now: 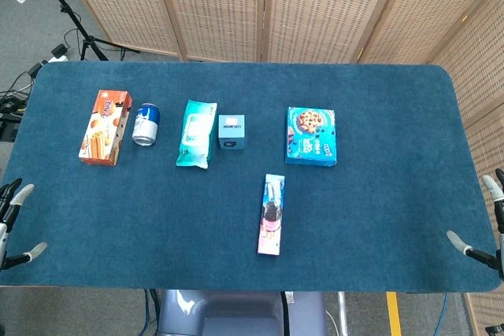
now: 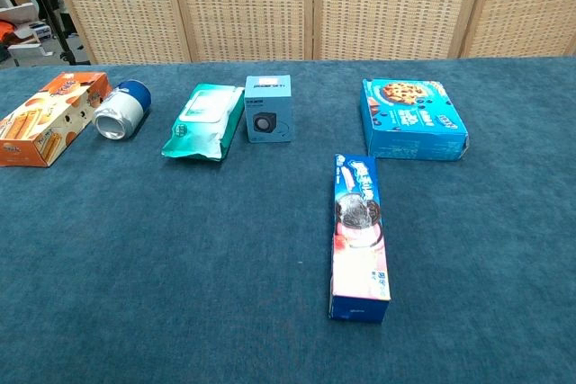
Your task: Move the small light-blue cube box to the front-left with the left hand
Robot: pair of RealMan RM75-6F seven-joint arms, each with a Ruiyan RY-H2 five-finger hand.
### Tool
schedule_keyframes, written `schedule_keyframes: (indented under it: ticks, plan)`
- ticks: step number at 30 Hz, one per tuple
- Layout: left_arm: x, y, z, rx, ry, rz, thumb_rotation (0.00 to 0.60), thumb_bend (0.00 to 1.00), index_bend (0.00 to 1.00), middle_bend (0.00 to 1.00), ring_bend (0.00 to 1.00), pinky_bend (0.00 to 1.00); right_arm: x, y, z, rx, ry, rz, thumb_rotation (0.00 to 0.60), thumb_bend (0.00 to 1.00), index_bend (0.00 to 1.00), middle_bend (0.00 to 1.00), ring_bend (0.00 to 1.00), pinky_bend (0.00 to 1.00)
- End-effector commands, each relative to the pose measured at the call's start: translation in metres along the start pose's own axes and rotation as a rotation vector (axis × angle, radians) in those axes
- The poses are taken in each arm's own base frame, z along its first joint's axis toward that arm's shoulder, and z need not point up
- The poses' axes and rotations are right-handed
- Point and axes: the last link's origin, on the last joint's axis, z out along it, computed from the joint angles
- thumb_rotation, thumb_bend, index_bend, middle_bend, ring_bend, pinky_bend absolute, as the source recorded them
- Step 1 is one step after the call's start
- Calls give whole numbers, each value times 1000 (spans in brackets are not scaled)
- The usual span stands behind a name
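While the left hand (image 1: 16, 222) waits (fingers apart), the cube box (image 1: 231, 132) sits untouched.

Lit evenly and brightly from overhead in both views, with only thin, soft shadows under the boxes. Caught a pale glare on the teal wipes pack (image 2: 203, 123) and on the top of the can (image 2: 120, 112). Stayed sharp across the blue tablecloth (image 1: 378, 210), weave visible in the chest view. Bowed the table's far edge slightly in the head view. Showed fine moiré on the woven screens (image 2: 252, 2) behind.
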Motion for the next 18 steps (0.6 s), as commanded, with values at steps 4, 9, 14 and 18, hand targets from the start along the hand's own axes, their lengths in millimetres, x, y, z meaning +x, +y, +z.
schedule_keyframes:
  ticks: [4, 9, 14, 18]
  plan:
    - [-2, -1, -1, 4, -3, 3, 600, 0, 0, 0, 0, 0, 0, -1, 0, 4, -1, 0, 600, 0, 0, 0, 0, 0]
    - [-2, -1, 6, -2, -3, 0, 600, 0, 0, 0, 0, 0, 0, -2, 0, 3, -4, 9, 600, 0, 0, 0, 0, 0]
    - [-2, 0, 22, -8, -11, -11, 600, 0, 0, 0, 0, 0, -1, 0, 2, -10, -10, 15, 600, 0, 0, 0, 0, 0]
    - [3, 18, 60, -84, 6, -15, 600, 0, 0, 0, 0, 0, -3, 5, 9, -32, -19, 15, 600, 0, 0, 0, 0, 0]
